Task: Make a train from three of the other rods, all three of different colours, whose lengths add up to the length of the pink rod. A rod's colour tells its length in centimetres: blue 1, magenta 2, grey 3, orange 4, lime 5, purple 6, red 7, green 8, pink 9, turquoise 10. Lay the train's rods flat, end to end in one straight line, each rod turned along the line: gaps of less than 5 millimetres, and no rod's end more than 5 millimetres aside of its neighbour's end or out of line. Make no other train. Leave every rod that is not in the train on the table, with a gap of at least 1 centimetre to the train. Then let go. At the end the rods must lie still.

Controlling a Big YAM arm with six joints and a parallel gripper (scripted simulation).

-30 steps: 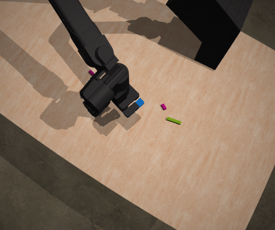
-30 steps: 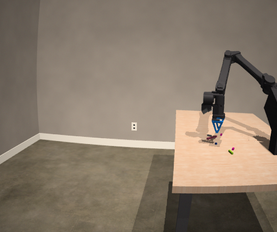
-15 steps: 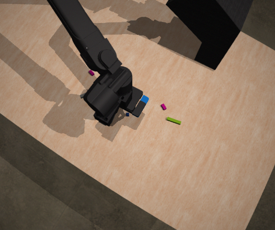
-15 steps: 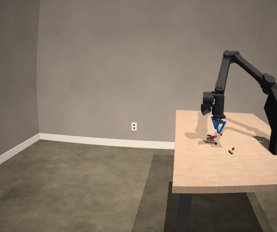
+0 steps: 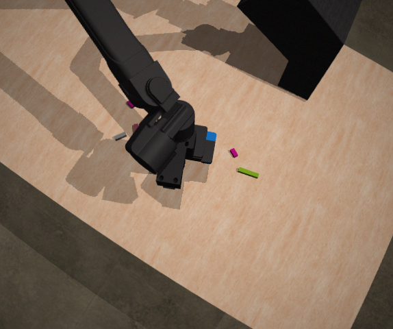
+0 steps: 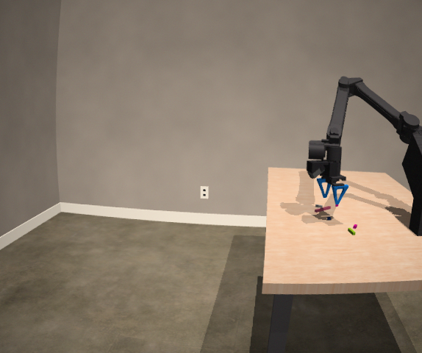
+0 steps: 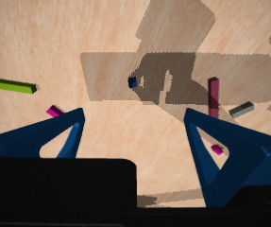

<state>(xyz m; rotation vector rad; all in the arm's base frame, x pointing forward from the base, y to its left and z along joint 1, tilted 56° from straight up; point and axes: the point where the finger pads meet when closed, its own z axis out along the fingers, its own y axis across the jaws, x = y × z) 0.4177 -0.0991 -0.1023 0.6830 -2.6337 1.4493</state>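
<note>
I've got the pincer (image 5: 188, 163) (image 6: 331, 201) (image 7: 134, 113) spread wide above the table, nothing between its fingers. My sum is blue 1, grey 3, lime 5 — that makes the pink rod's 9. No train is laid yet.

I judge blue is my pick now. In the wrist view the blue rod (image 6: 328, 218) (image 7: 132, 82) sits beyond the fingertips, almost centred between them sideways; overhead, the hand hides it. So the coming move is forward in that view, then down, with hardly any sideways correction. It's stubby and shadowed, so I can't tell its long axis; I'd want that before closing.

Off to the wrist view's left lies the lime rod (image 5: 248, 173) (image 6: 351, 231) (image 7: 13, 86), 1 magenta rod (image 5: 233, 153) (image 6: 354, 226) (image 7: 55, 111) near it. Right are the pink rod (image 5: 135, 127) (image 6: 322, 209) (image 7: 213, 95) and, just beside it, the grey rod (image 5: 120, 136) (image 6: 318, 206) (image 7: 242, 110) — both well apart from blue.
</note>
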